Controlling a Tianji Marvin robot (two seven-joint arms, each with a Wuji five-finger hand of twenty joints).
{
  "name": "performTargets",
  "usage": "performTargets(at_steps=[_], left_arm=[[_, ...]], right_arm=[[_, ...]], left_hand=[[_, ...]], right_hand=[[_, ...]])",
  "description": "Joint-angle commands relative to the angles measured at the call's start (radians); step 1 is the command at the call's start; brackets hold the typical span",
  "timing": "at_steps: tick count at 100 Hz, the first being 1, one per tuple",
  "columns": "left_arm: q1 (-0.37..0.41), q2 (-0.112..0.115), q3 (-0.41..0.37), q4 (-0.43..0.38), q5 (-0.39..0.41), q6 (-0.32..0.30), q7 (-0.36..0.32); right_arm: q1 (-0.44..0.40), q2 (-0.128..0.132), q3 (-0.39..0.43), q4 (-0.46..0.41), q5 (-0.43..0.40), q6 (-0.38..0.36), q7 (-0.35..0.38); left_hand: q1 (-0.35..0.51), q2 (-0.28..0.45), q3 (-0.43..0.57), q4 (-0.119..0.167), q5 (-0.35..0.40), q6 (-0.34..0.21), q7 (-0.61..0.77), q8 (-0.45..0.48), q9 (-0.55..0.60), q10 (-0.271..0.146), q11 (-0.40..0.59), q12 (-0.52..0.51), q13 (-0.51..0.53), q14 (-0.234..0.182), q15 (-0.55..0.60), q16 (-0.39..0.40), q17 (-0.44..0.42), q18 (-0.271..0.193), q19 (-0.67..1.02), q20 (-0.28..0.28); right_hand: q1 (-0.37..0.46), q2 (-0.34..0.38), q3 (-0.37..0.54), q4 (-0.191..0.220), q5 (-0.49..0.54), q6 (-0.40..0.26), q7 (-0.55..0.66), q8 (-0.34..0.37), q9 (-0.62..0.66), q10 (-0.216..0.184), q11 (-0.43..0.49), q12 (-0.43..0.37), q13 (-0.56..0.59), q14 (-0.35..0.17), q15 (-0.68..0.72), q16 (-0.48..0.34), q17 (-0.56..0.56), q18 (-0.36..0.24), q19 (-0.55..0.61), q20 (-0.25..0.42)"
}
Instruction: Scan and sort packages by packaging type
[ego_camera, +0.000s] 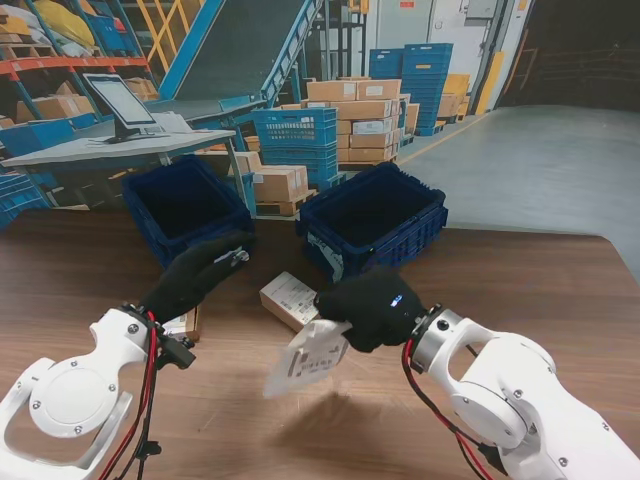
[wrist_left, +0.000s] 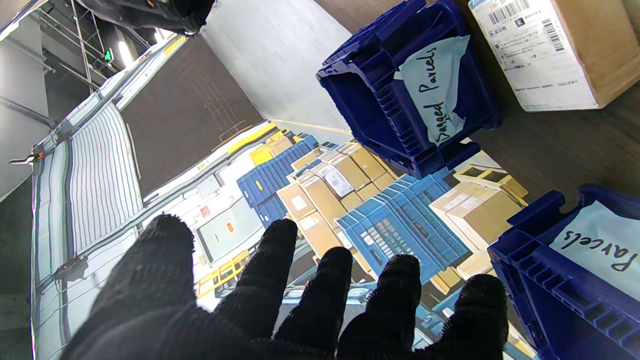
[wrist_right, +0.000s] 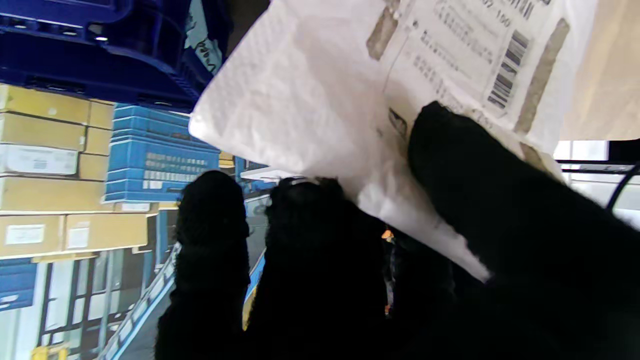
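Note:
My right hand (ego_camera: 375, 305), in a black glove, is shut on a white bagged parcel (ego_camera: 305, 357) that hangs above the table, label up. The right wrist view shows the thumb (wrist_right: 500, 200) pressing on the bag (wrist_right: 325, 100) beside its barcode. My left hand (ego_camera: 195, 275) hovers with fingers (wrist_left: 280, 280) spread and holds nothing. Between the hands a cardboard box (ego_camera: 290, 298) with a white label lies on the table. Two blue bins stand at the far table edge: the left bin (ego_camera: 185, 205) and the right bin (ego_camera: 375, 215), labelled "Bagged Parcel" (wrist_left: 435, 85).
A second small box (ego_camera: 185, 322) lies partly hidden under my left wrist. The wooden table (ego_camera: 540, 300) stretches to the right of the bins. Behind it are stacked cartons, blue crates, a conveyor and a desk with a monitor (ego_camera: 120, 100).

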Motion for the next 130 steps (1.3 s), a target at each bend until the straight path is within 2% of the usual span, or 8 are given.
performTargets(at_steps=[1,34,55,80,113,130], left_arm=[[0.009,-0.007,0.005,-0.004,-0.005,-0.006,-0.012],[0.020,-0.011,0.004,-0.001,-0.012,-0.011,0.003],[0.012,-0.010,-0.002,0.006,-0.018,-0.004,-0.005],[0.002,-0.009,-0.002,0.015,-0.020,0.000,-0.010],[-0.006,-0.008,-0.007,0.025,-0.027,0.012,-0.020],[-0.006,-0.008,-0.008,0.025,-0.028,0.014,-0.021]], right_arm=[[-0.010,0.001,-0.010,-0.008,0.001,-0.013,0.019],[0.054,0.012,-0.056,0.052,0.055,-0.088,0.082],[0.116,0.017,-0.095,0.142,0.102,-0.116,0.103],[0.233,0.021,-0.173,0.279,0.147,-0.144,0.111],[0.386,0.021,-0.310,0.420,0.199,-0.143,0.123],[0.423,0.018,-0.351,0.456,0.214,-0.131,0.118]], left_hand=[[-0.009,0.032,-0.043,0.001,0.013,-0.038,0.008,0.005,0.007,-0.019,0.000,-0.009,-0.007,-0.003,-0.020,-0.002,0.007,-0.011,-0.017,0.003],[-0.009,0.031,-0.043,0.001,0.014,-0.037,0.008,0.005,0.007,-0.021,0.000,-0.009,-0.006,-0.003,-0.020,-0.002,0.008,-0.010,-0.017,0.003],[-0.009,0.032,-0.043,0.001,0.013,-0.037,0.008,0.005,0.006,-0.019,0.000,-0.009,-0.007,-0.003,-0.021,-0.002,0.006,-0.011,-0.018,0.003],[-0.010,0.032,-0.043,0.001,0.013,-0.038,0.008,0.005,0.006,-0.019,0.000,-0.009,-0.007,-0.003,-0.021,-0.002,0.007,-0.011,-0.018,0.003],[-0.009,0.032,-0.043,0.001,0.014,-0.037,0.008,0.005,0.006,-0.019,0.000,-0.009,-0.007,-0.003,-0.020,-0.002,0.007,-0.011,-0.018,0.003],[-0.010,0.033,-0.043,0.001,0.014,-0.038,0.008,0.005,0.007,-0.019,0.000,-0.009,-0.008,-0.003,-0.021,-0.002,0.007,-0.010,-0.019,0.003]], right_hand=[[0.058,-0.002,0.040,0.065,0.034,-0.024,0.027,0.003,0.013,-0.019,0.013,0.012,-0.002,-0.026,-0.001,0.011,-0.006,0.014,-0.002,0.000],[0.060,0.002,0.036,0.065,0.033,-0.023,0.026,0.003,0.006,-0.020,0.012,0.018,-0.012,-0.022,-0.003,0.010,-0.025,0.015,-0.022,-0.008],[0.063,0.001,0.035,0.066,0.032,-0.023,0.025,0.004,0.002,-0.020,0.012,0.021,-0.017,-0.020,-0.004,0.011,-0.028,0.015,-0.026,-0.009],[0.065,0.000,0.033,0.067,0.031,-0.023,0.024,0.006,-0.003,-0.022,0.012,0.023,-0.030,-0.016,-0.007,0.010,-0.042,0.012,-0.036,-0.012],[0.075,0.010,0.003,0.065,0.014,-0.033,0.005,0.020,-0.033,-0.023,-0.005,0.012,-0.071,-0.002,-0.040,0.004,-0.081,0.009,-0.076,-0.023],[0.076,0.007,-0.009,0.067,-0.004,-0.034,-0.011,0.027,-0.057,-0.017,-0.020,-0.001,-0.098,0.006,-0.064,0.001,-0.104,0.004,-0.099,-0.028]])
